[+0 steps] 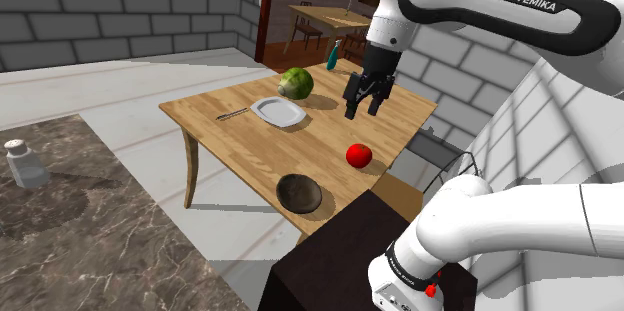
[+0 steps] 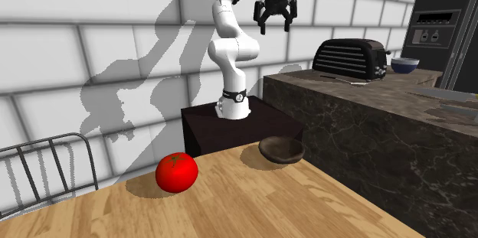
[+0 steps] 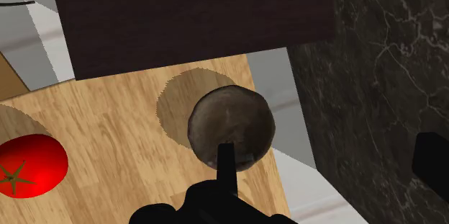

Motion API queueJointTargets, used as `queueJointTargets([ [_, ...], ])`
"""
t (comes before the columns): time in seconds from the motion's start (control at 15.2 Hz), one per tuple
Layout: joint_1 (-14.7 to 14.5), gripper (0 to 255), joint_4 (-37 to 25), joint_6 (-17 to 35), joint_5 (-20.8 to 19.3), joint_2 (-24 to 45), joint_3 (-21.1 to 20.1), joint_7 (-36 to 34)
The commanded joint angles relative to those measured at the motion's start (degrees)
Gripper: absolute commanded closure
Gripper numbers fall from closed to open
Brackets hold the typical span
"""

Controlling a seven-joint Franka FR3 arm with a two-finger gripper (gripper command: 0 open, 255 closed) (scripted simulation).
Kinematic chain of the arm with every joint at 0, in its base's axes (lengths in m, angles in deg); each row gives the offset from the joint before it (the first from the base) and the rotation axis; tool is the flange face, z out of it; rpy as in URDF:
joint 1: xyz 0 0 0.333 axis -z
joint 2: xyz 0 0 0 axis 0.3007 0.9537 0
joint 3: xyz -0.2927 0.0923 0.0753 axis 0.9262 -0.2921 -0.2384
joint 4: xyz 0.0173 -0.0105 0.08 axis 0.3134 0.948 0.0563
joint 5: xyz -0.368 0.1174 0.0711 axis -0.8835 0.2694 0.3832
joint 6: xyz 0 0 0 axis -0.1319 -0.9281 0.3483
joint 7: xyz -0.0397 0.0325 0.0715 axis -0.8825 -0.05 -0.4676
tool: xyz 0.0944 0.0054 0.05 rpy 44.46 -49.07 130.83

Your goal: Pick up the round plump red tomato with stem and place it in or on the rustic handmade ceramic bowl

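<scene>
A round red tomato (image 1: 359, 155) with a green stem lies on the wooden table (image 1: 250, 144), near the edge closest to the stand. It also shows in the second exterior view (image 2: 177, 172) and the wrist view (image 3: 29, 165). The dark brown bowl (image 1: 299, 193) stands empty at the table corner next to the stand, seen too as bowl (image 2: 281, 149) and bowl (image 3: 232, 127). My gripper (image 1: 366, 104) hangs open high above the table, holding nothing. In the second exterior view the gripper (image 2: 275, 16) is well above both objects. One finger (image 3: 226, 158) overlaps the bowl in the wrist view.
A white plate (image 1: 277, 111), a green cabbage (image 1: 295, 83) and a piece of cutlery (image 1: 232, 114) lie on the far half of the table. A dark marble counter (image 2: 383, 114) with a toaster (image 2: 352, 57) borders the bowl's side. A metal chair (image 2: 46, 171) stands beside the tomato's edge.
</scene>
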Motion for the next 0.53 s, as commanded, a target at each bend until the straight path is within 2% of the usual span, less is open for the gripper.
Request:
queueJointTargets([
  [0.0,0.0,0,0.0,0.0,0.0,0.0,0.0,0.0],
  [0.46,2.2,0,6.8,7.9,-7.1,1.8,6.5,10.8],
])
